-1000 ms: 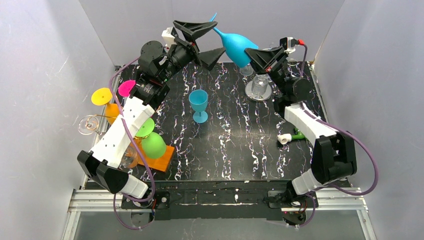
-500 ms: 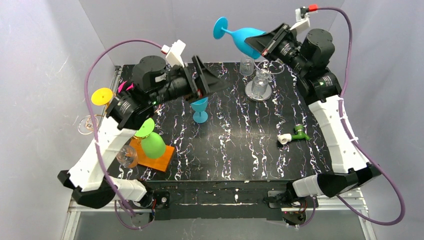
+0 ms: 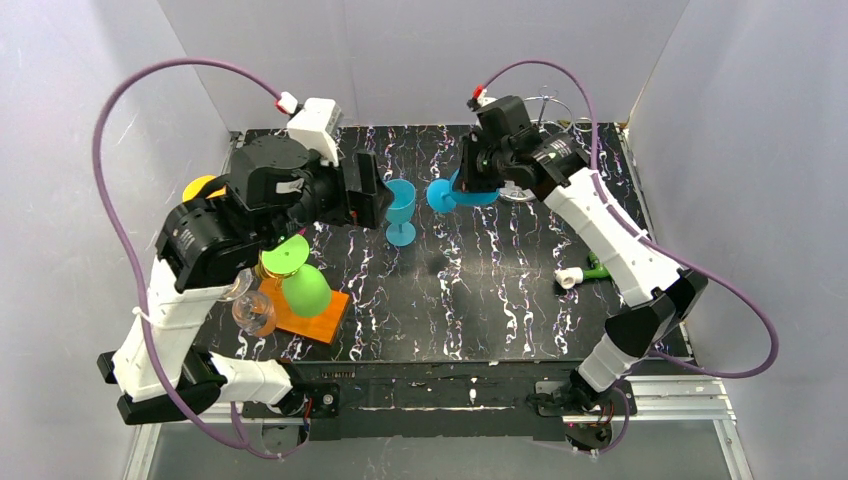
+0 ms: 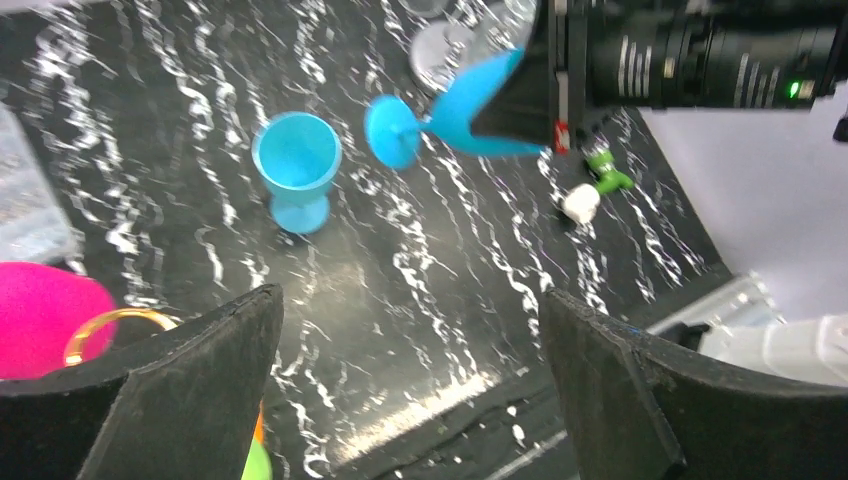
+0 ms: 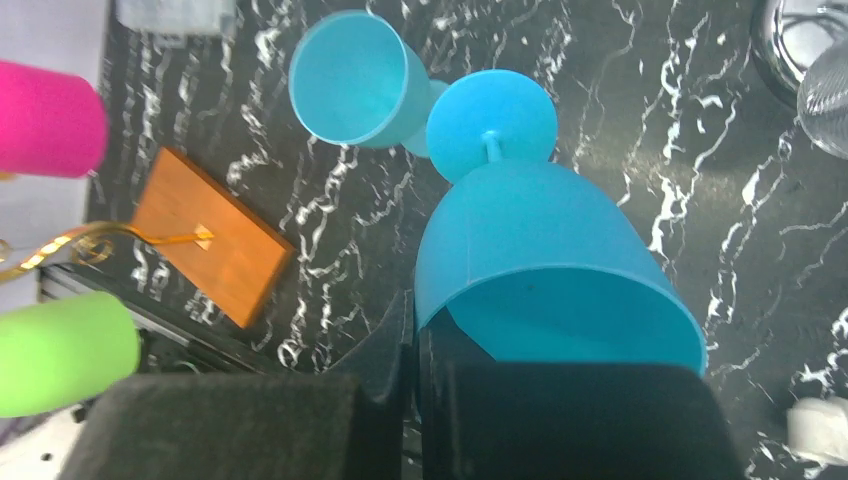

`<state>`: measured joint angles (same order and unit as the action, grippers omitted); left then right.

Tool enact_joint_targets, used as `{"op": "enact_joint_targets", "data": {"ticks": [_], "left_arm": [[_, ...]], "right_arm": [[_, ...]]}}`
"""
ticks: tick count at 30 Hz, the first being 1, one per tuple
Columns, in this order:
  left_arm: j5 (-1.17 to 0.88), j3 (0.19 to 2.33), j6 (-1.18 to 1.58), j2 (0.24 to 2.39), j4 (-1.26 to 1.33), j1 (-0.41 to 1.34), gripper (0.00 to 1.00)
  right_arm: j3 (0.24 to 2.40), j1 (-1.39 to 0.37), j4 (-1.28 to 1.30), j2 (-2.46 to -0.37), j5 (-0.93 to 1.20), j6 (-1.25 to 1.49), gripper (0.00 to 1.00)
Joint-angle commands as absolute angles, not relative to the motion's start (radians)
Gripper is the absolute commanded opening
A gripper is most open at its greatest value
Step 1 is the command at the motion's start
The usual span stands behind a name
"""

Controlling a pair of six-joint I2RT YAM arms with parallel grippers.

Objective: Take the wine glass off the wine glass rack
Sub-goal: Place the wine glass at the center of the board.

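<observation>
My right gripper (image 3: 482,178) (image 5: 418,340) is shut on the rim of a blue wine glass (image 3: 447,193) (image 5: 540,260). It holds the glass tilted, foot down, well above the black table beside a blue goblet (image 3: 400,207) (image 5: 355,80). The glass also shows in the left wrist view (image 4: 470,105). The rack (image 3: 312,316), an orange wooden base with gold wire, stands at the left with a green glass (image 3: 305,288), a yellow one (image 3: 198,186) and a clear one (image 3: 250,310). A pink glass (image 5: 45,120) hangs there too. My left gripper (image 3: 366,190) (image 4: 410,380) is open and empty, left of the goblet.
A silver coaster (image 3: 518,190) with clear glasses sits at the back right, partly behind my right arm. A small green and white object (image 3: 585,272) lies at the right. Grey walls close in three sides.
My right arm has swung the blue glass down from high at the back to near the goblet, still well above the table. My left arm has drawn back and down toward the left.
</observation>
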<state>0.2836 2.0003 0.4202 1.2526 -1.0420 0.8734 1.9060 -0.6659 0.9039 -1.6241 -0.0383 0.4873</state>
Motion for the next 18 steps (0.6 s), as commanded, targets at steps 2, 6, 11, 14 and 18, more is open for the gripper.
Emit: {"op": "enact_joint_targets", "data": {"ticks": [2, 6, 11, 14, 18], "left_arm": [[0.508, 2.120, 0.281, 1.258, -1.117, 0.877, 0.98], [0.606, 2.167, 0.246, 1.286, -1.138, 0.870, 0.98], [0.636, 2.193, 0.251, 1.283, -1.149, 0.824, 0.98], [0.586, 2.184, 0.255, 1.274, -1.158, 0.748, 0.99], [0.491, 2.159, 0.264, 1.269, -1.167, 0.630, 0.99]], "right_arm": [[1.883, -0.702, 0.963, -1.659, -0.082, 0.411, 0.01], [1.891, -0.722, 0.965, -1.748, -0.068, 0.388, 0.01], [1.904, -0.730, 0.967, -1.838, -0.085, 0.356, 0.01], [1.920, -0.738, 0.974, -1.886, -0.094, 0.346, 0.01], [1.920, -0.749, 0.966, -1.909, -0.104, 0.344, 0.01]]}}
